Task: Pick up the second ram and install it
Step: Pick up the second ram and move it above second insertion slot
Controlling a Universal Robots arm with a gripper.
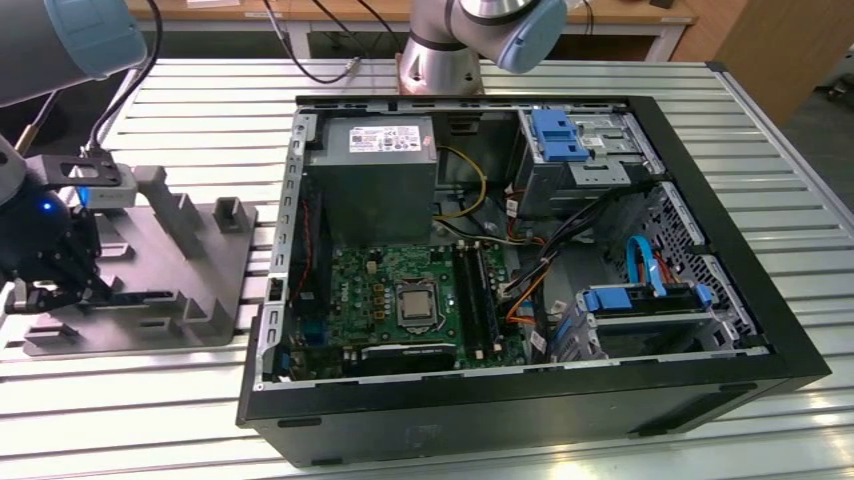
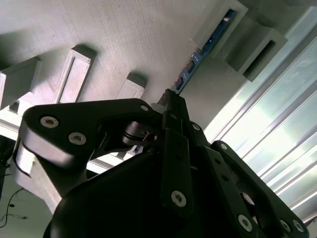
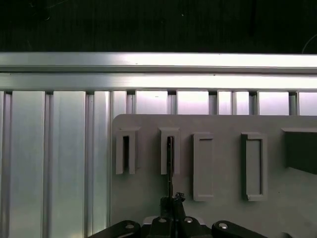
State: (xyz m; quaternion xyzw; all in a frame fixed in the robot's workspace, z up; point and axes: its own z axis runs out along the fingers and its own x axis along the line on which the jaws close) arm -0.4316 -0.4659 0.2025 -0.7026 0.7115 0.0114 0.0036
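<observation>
second wrist view: your fingers [image 2: 173, 144] pinch the near end of the second ram [image 2: 210, 42], upright in its slot on the grey holder [image 2: 124, 39]. pick-up looks in hand; freeing it calls for a straight pull, no twisting.

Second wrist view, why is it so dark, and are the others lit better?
Second wrist view: the hand on the second ram is a dark mass, and the table slats glare white. First wrist view: the rail glares against black. Exterior view: even light, computer case shadowed inside.
</observation>
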